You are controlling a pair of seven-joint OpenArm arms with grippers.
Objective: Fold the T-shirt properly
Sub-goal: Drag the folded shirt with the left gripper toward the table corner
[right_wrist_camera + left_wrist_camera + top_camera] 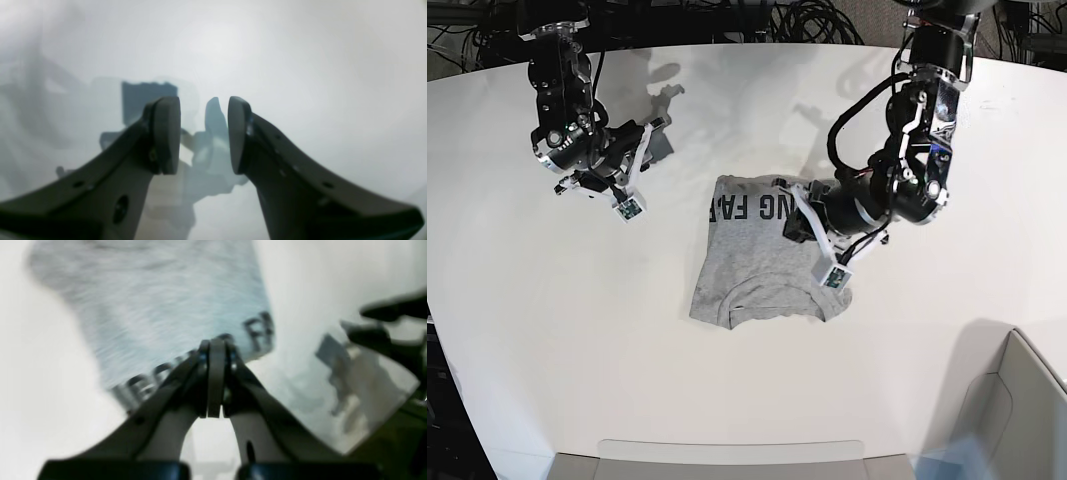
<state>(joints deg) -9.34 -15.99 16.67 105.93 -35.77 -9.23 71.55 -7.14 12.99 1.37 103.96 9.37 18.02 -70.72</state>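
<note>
While the grey T-shirt [762, 260] is lying partly folded at the middle of the white table [547, 340], lettered edge facing the far side and collar facing the near side, the left gripper [216, 350] is hovering over that lettered edge with its jaws pressed together; whether any cloth is pinched between them I cannot tell. Its placement suggests work on the right side of the fold. Well apart to the left, the right gripper [204, 133] is hanging over bare table, jaws apart and holding nothing, probably keeping clear.
</note>
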